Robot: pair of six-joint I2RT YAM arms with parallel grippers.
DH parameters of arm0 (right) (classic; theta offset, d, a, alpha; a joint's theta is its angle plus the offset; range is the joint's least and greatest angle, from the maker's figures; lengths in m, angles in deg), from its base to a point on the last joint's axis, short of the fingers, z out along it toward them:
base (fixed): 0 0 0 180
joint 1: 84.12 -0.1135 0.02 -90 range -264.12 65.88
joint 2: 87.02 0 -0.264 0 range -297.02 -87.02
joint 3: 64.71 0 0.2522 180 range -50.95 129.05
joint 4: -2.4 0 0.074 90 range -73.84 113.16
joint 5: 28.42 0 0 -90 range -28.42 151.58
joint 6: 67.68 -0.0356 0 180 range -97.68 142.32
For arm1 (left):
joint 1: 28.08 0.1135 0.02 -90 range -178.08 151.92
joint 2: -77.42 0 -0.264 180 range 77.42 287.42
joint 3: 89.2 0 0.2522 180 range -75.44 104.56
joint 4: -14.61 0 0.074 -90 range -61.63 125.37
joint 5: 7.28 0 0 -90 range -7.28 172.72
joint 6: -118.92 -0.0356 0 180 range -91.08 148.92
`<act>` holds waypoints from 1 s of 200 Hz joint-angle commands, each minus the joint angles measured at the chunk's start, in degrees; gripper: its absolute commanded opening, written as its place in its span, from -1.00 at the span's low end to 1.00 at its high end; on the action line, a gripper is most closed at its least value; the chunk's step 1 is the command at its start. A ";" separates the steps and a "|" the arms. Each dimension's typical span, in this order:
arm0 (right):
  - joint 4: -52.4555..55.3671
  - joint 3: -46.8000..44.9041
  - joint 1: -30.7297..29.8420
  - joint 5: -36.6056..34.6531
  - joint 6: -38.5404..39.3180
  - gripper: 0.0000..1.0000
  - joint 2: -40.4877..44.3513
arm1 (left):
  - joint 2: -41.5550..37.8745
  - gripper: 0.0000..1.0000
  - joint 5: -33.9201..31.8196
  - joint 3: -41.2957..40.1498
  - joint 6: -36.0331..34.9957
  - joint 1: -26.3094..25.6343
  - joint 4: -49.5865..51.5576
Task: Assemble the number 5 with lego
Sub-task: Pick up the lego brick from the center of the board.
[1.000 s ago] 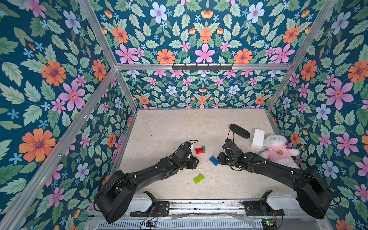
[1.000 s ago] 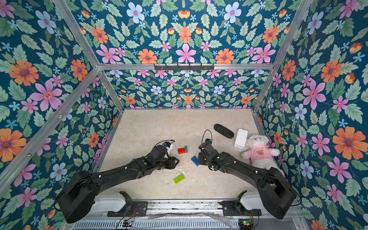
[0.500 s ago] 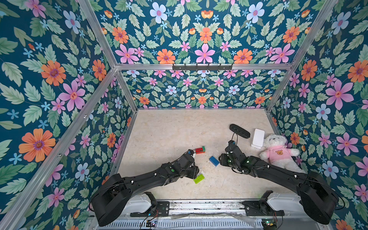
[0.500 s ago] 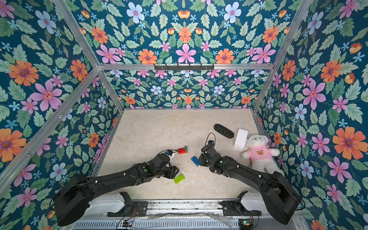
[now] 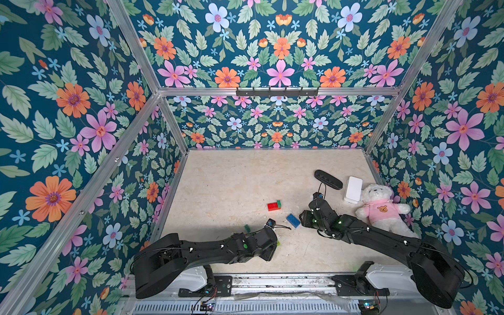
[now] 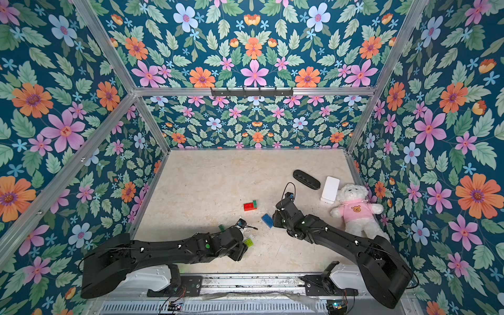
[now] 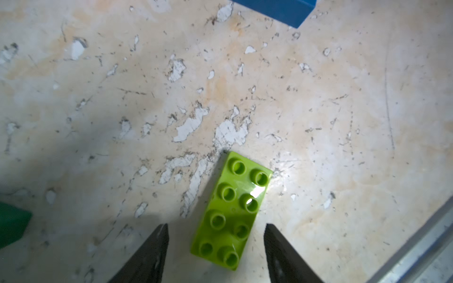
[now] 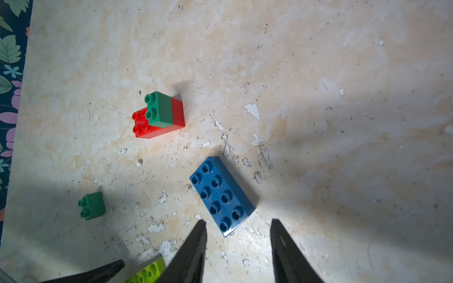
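**Near the table's front edge, loose bricks and no 5 yet**

Near the front edge of the table (image 6: 218, 177), the bricks lie apart, with only two joined so far. In a top view, reading from the blue brick (image 6: 267, 220), the red brick (image 6: 247, 207) sits at 10 o'clock with a small green brick (image 6: 254, 203) pressed on one end. A loose green brick (image 6: 221, 227) is at 9 o'clock and the lime brick (image 6: 248, 241) at 7 o'clock.

All look light, hard and glossy, so they probably skid or twist under a poor pinch. The long flat sides are the place to hold, not the studs.

The left gripper (image 7: 215, 225) points down with its jaws apart, astride one end of the lime brick. The right gripper (image 8: 237, 220) is likewise spread and empty, with a blue corner just ahead of the gap. The left arm (image 6: 169, 249) lies low along the front, and the right arm (image 6: 341, 240) slants in from 4 o'clock.
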 commanded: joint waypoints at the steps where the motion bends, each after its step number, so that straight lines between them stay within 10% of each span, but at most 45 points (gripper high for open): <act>1: -0.59 -0.07 -0.03 -0.37 -0.43 -0.09 0.63 | 2.04 0.35 -3.01 1.23 -2.29 -0.56 -1.60; 113: -0.68 0.35 0.92 -0.57 1.13 -0.09 0.39 | 7.68 -0.06 -3.03 4.05 -5.24 -2.15 -0.90; 160: -3.25 0.15 2.92 3.53 1.87 -0.09 -0.33 | 7.16 -0.55 -3.09 6.36 -7.73 -2.07 1.86; 200: -3.85 1.88 4.84 6.51 3.73 -0.09 -1.66 | 3.68 -0.64 1.18 11.88 -15.22 4.48 6.93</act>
